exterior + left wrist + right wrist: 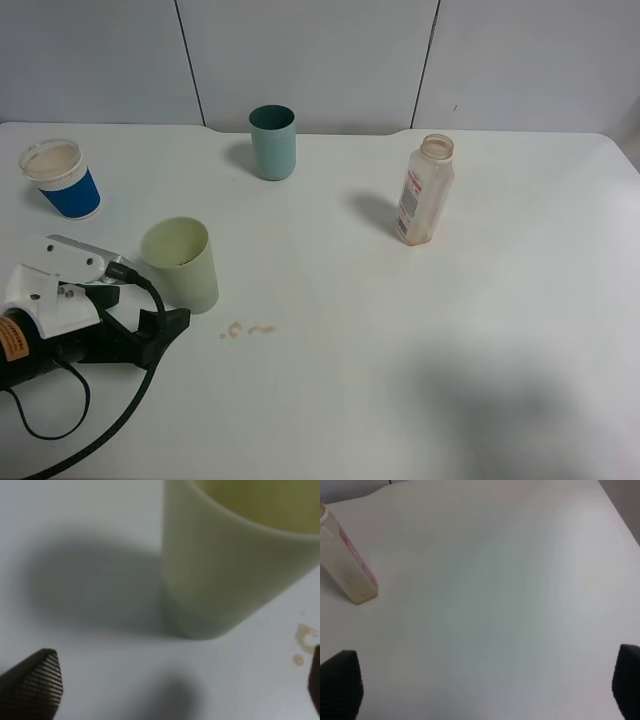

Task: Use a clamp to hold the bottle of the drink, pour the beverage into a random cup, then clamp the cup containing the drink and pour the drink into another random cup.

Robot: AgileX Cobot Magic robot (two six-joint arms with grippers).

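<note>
White tabletop (450, 350) is seen throughout. Nearest, the left gripper (175, 685) is held spread wide and empty, just short of the pale yellow-green tumbler (185, 265); brown drops (245, 329) are spilled beside its base. The right gripper (484, 685) is likewise released, holding nothing. Farther off, the blue paper cup (62, 180) and the nearly drained bottle (425, 190) are stood upright, well apart. Clamping of the tumbler is judged to be in hand: the jaws must be advanced around it and closed before lifting.

The pale yellow-green tumbler (182, 264) stands upright. Brown beverage drips (248, 329) lie just right of its base. The uncapped clear bottle (424, 192) stands well to its right, and the blue-and-white paper cup (62, 180) behind-left.
</note>
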